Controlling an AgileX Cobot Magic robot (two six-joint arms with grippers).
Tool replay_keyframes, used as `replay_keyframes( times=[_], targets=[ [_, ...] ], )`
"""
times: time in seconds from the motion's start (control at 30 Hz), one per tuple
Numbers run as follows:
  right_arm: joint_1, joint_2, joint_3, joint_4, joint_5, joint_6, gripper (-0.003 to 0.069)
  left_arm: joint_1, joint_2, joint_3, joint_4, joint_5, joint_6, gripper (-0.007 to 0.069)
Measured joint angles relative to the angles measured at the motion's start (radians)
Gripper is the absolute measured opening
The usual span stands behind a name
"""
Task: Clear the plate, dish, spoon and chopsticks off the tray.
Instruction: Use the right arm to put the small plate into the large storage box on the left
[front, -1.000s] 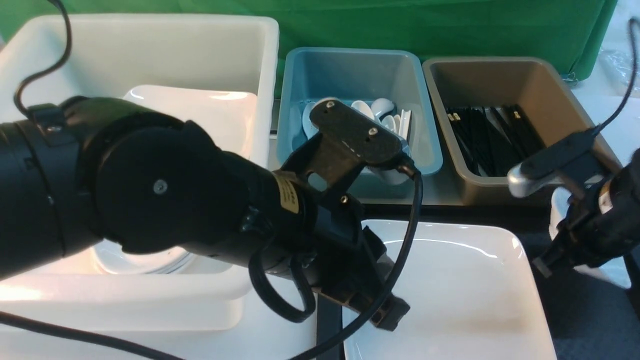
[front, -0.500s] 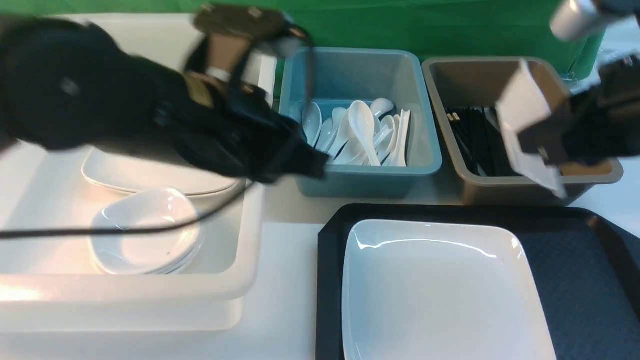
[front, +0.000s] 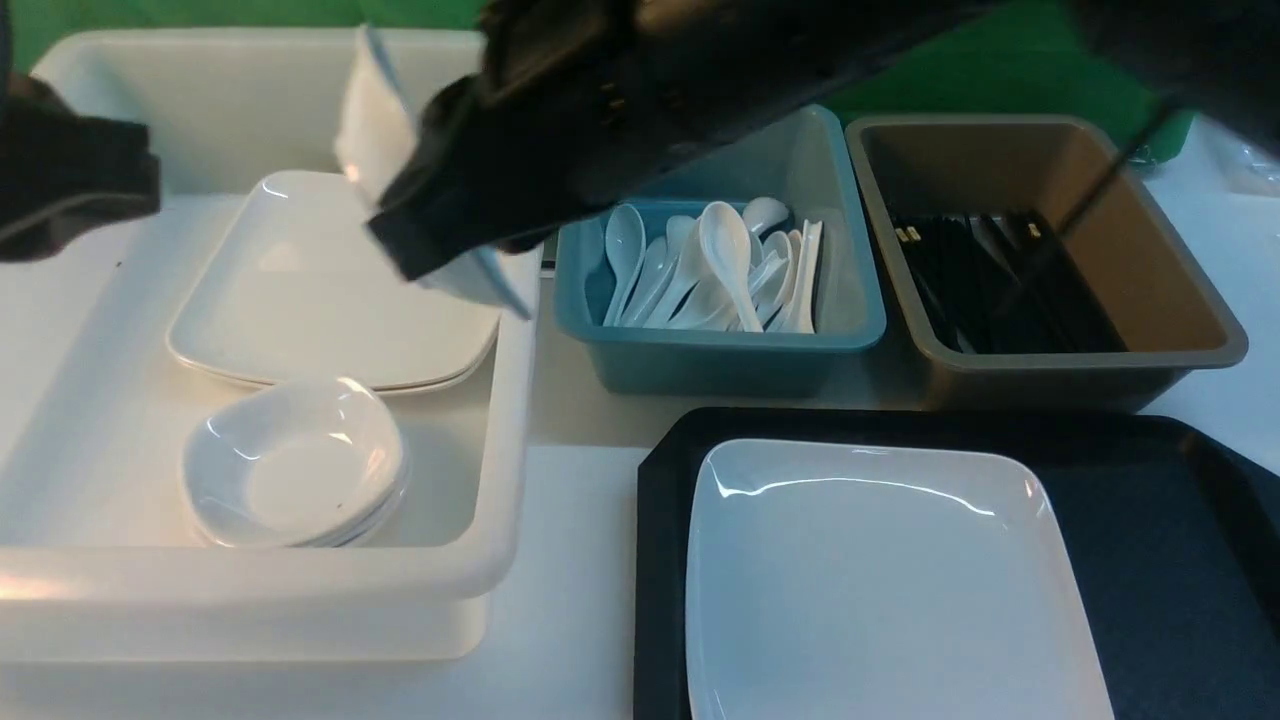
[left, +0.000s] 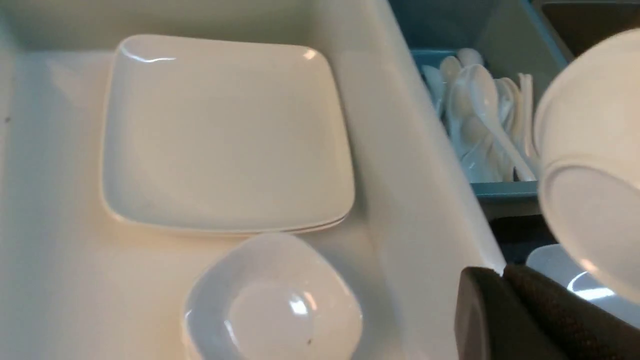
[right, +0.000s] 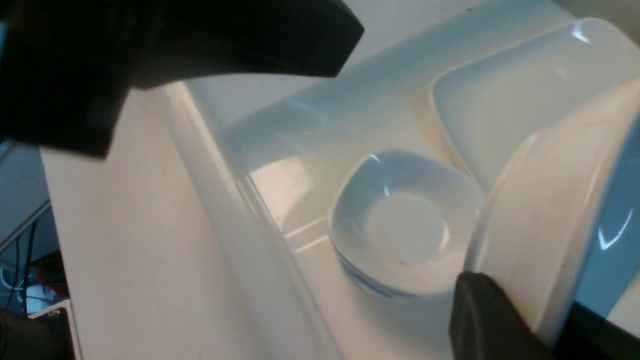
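The plate (front: 890, 580) sits on the tray (front: 1160, 570), spoon bin (front: 720, 355) just behind.

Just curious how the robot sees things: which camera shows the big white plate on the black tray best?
The front view: the plate lies almost wholly in sight on the tray, only its near edge cut off by the frame. The left wrist view catches just a sliver of the plate. The right wrist view does not show it.
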Motion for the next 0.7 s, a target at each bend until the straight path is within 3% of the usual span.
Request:
replay_keyframes(
  times=[0.37,0.6,0.7],
  targets=[
    [0.075,0.4,-0.286,-0.014,0.003,-0.036,0.0063,0.17,-0.228,0.186,0.003,0.005,-0.049,0.0013],
    [0.08,0.472,-0.294,-0.055,-0.046,-0.048,0.0092,0.179,-0.247,0.193,0.002,0.007,-0.05,0.0013],
    [0.08,0.475,-0.296,-0.066,-0.061,-0.05,0.0153,0.179,-0.248,0.193,-0.004,0.01,-0.05,0.0013]
  ],
)
